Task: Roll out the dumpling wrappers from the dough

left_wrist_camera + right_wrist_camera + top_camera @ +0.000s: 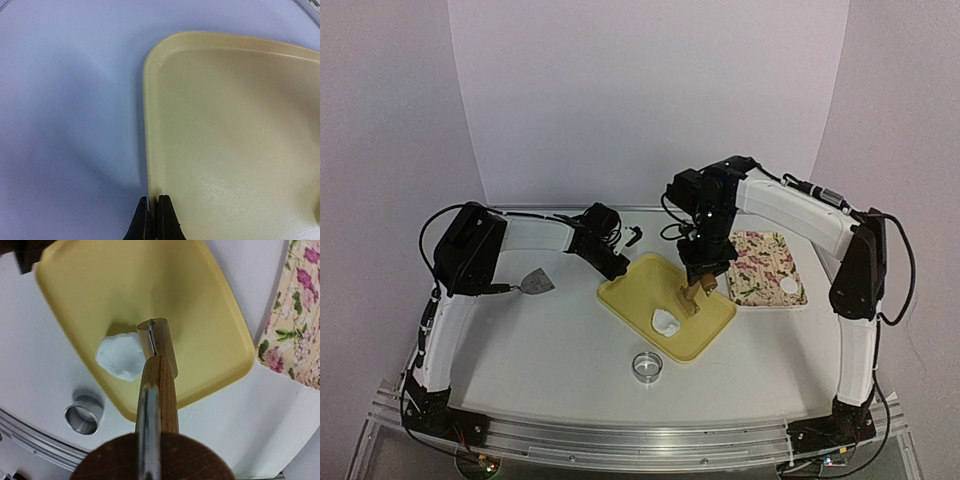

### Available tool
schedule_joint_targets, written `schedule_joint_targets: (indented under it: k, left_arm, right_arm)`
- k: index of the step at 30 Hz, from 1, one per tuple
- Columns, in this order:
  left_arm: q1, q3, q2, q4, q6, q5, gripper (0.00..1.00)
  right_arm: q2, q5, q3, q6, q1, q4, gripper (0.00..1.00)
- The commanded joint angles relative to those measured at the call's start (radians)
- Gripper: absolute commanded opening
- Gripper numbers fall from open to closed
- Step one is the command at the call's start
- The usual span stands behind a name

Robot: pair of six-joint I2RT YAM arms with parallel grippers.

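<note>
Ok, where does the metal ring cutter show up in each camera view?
Top external: the ring cutter stands on the table, just in front of the yellow tray.
Left wrist: not in it; only a corner of the tray and the table.
Right wrist: lower left, on the table off the tray's edge, left of the wooden roller.
Shared landmark: the yellow tray, seen in all three views.
</note>
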Motion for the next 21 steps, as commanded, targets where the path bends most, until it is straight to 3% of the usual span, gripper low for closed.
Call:
schedule_joint_targets:
  k: [1, 21]
  left_arm:
    - [0.002, -0.035, 0.004, -0.094, -0.012, 0.000, 0.00]
    - [0.002, -0.036, 0.003, -0.090, -0.034, 0.007, 0.00]
  right_arm:
    - [-0.078, -0.071, 0.094, 0.032, 0.071, -0.267, 0.00]
    - [0.041, -0.029, 0.050, 0.039, 0.106, -0.288, 0.00]
